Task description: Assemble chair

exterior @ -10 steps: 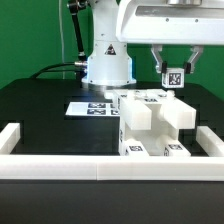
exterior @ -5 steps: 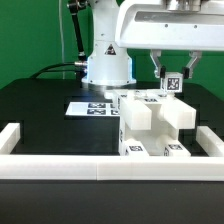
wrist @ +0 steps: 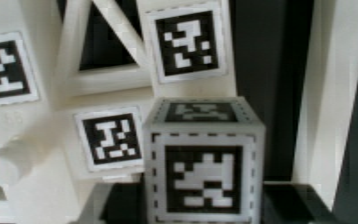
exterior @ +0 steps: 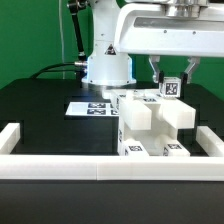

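1. White plastic blocky chair [exterior: 150, 125] with square marker tags, centre-right of exterior frame on black bench [exterior: 40, 110].
2. Claw [exterior: 172, 80] upper right, clamped on small white tagged block [exterior: 172, 89] at chair's top right edge.

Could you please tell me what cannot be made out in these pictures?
- Exterior view: the base of the chair, hidden behind the white rail.
- Exterior view: how the gripper grips the tagged block; too small.
- Wrist view: whether that block touches the chair; blurred, and the block covers the joint.

White chair [exterior: 142, 125] bears black-and-white square marker tags [wrist: 185, 42] on black table [exterior: 40, 108]
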`<state>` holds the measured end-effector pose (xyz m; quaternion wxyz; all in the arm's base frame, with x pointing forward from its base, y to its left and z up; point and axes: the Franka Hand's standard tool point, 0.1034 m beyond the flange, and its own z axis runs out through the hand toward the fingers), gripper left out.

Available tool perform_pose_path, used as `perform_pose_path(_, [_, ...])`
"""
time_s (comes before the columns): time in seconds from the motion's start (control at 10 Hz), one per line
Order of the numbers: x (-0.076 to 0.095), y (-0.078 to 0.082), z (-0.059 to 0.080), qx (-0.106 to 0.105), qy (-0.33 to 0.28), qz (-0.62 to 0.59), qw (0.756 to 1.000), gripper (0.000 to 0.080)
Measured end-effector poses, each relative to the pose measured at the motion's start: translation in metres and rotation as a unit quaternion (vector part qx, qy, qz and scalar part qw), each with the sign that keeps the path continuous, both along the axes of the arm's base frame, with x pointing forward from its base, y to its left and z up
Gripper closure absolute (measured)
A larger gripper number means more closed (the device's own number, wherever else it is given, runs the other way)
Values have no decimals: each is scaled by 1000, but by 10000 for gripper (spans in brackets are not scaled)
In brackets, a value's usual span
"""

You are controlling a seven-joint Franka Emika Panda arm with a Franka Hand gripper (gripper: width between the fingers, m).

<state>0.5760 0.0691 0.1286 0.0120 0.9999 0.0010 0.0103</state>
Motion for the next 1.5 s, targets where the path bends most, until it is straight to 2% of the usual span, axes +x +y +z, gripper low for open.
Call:
perform_pose_path(1.2, [0, -1, 0, 0, 0, -7, 1000, 509])
perform_pose_path(1.5, [0, -1, 0, 3, -2, -99, 995, 509])
